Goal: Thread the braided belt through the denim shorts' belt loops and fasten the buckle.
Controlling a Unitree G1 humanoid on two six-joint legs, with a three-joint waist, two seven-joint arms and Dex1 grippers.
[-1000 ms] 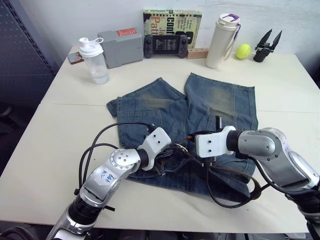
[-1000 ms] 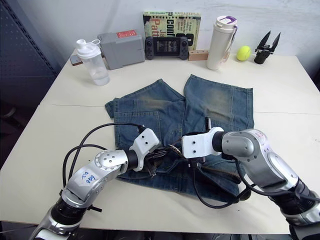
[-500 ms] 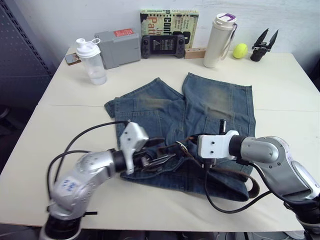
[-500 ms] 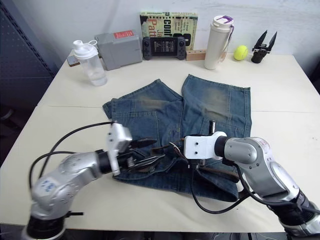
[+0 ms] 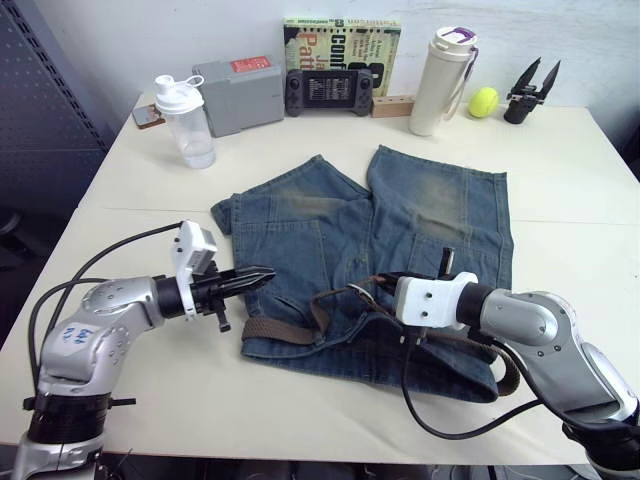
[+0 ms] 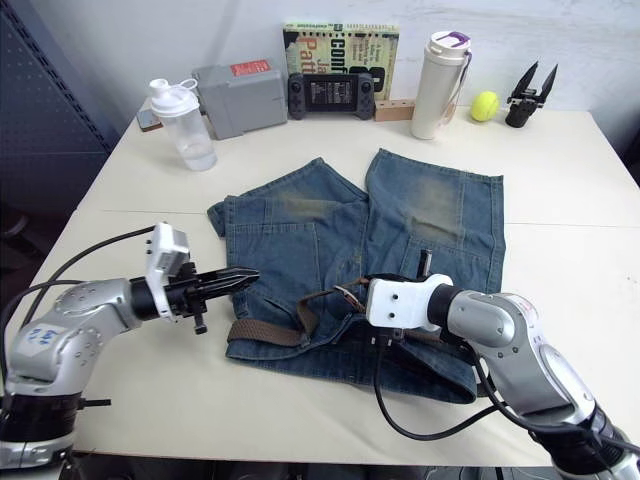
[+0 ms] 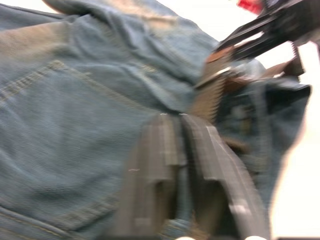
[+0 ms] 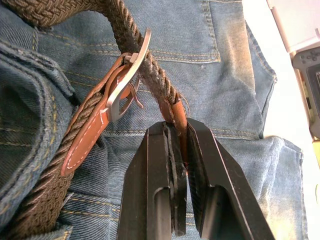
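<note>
Both arms: rounded silver-grey metal shells, white block housings at the wrists, loose black cables looping alongside. Left gripper and right gripper each carry two black fingers. Blue handwritten marking on the left arm's shell.

**Belt part-threaded on shorts, buckle at mid-waist**

Denim shorts: faded blue, paler worn patches on both legs, lying flat on the worktop, legs pointing to the far side, waistband at the near edge. Braided belt: dark brown woven strap running along the waistband; one stretch lies exposed on the robot's-left part of the waist and arches up toward the middle, the rest passes under denim to the right. Buckle: silver metal frame, joined to a tan leather tab, tilted, with the braided strap passing through it. Leather-tipped belt end is pinched between the right claw's fingers. Belt loops too small to tell apart.
</note>
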